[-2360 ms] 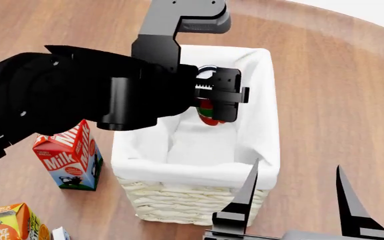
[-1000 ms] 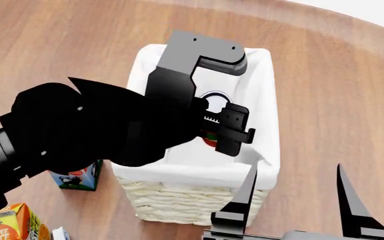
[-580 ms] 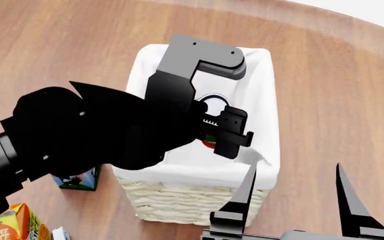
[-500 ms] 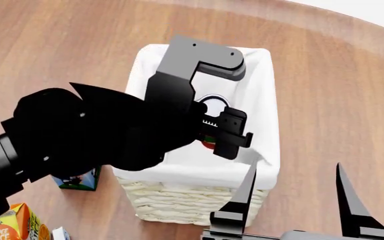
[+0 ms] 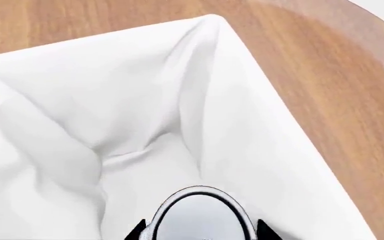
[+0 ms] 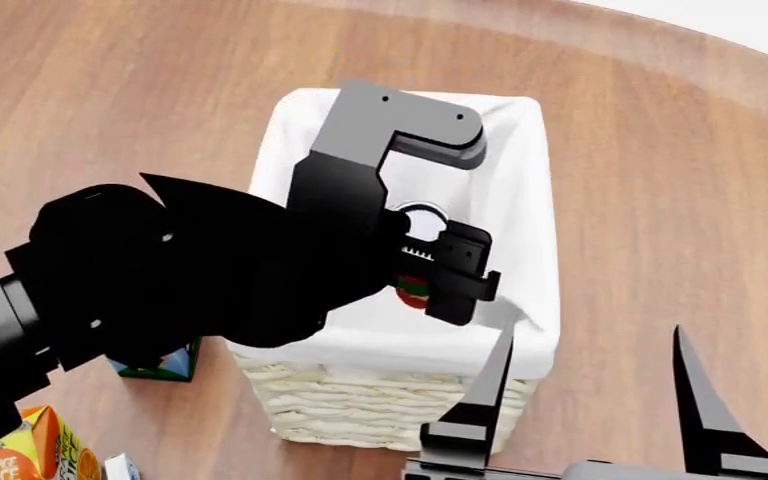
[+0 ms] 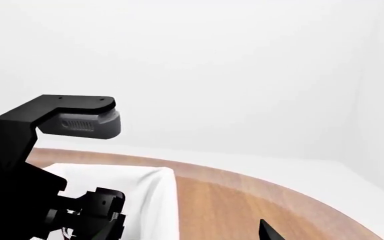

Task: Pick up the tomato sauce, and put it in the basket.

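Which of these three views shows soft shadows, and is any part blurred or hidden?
Left wrist view: soft, even shadows in the folds of the basket cloth, nothing blurred. Head view: sharp, but the left arm hides most of the tomato sauce. Right wrist view: mostly plain white background, no glare.

Left wrist view: silver top of the tomato sauce [image 5: 201, 217] sits at the frame edge, flanked by two dark fingertips [image 5: 136, 232] of the left gripper [image 5: 202, 235], one on either side. Beyond the can, the basket [image 5: 259, 100] shows only its creased white cloth lining and one folded corner. Wooden table [image 5: 339, 75] lies outside that rim.
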You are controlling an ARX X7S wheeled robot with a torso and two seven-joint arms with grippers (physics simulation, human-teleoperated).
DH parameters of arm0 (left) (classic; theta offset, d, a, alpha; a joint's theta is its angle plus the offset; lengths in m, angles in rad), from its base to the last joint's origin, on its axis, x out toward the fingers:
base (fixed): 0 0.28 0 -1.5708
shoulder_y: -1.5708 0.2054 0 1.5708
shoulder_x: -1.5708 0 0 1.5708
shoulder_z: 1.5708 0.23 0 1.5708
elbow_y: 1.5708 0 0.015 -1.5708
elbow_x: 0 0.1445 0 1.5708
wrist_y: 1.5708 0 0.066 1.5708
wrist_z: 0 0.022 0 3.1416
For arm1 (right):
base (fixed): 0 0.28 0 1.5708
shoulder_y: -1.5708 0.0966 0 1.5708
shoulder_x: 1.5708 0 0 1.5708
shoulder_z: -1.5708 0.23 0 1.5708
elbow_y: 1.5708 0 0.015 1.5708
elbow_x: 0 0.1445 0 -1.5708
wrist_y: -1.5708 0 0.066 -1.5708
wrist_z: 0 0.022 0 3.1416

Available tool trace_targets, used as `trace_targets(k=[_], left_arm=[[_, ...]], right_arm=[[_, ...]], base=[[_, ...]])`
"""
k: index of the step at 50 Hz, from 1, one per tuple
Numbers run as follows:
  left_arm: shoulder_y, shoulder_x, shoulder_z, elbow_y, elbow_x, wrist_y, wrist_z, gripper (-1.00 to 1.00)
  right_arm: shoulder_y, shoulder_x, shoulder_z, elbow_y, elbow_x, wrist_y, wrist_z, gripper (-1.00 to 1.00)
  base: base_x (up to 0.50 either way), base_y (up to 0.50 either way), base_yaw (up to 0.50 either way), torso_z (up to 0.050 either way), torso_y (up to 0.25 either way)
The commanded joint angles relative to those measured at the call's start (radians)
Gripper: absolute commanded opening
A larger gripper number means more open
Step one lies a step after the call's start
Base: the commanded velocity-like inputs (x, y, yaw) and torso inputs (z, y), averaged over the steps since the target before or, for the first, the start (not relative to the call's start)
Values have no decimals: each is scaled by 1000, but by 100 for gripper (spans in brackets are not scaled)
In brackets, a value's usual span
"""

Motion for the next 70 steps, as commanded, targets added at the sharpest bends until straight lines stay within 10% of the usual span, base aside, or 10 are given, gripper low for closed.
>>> trace_targets(k=[1, 64, 70], left_arm=[[-3, 1, -4, 3, 2, -2, 0, 100], [-148, 0, -12, -6, -105, 133, 151, 100], [-133, -103, -48, 203, -76, 223, 76, 100]], right_arm=[[0, 1, -5, 1, 0, -3, 2, 100], [10, 14, -24, -23, -2, 25, 26, 100], [15, 13, -29, -19, -3, 29, 27, 100]], base=[[0, 0, 0, 0, 0], [0, 0, 0, 0, 0], [0, 0, 0, 0, 0]])
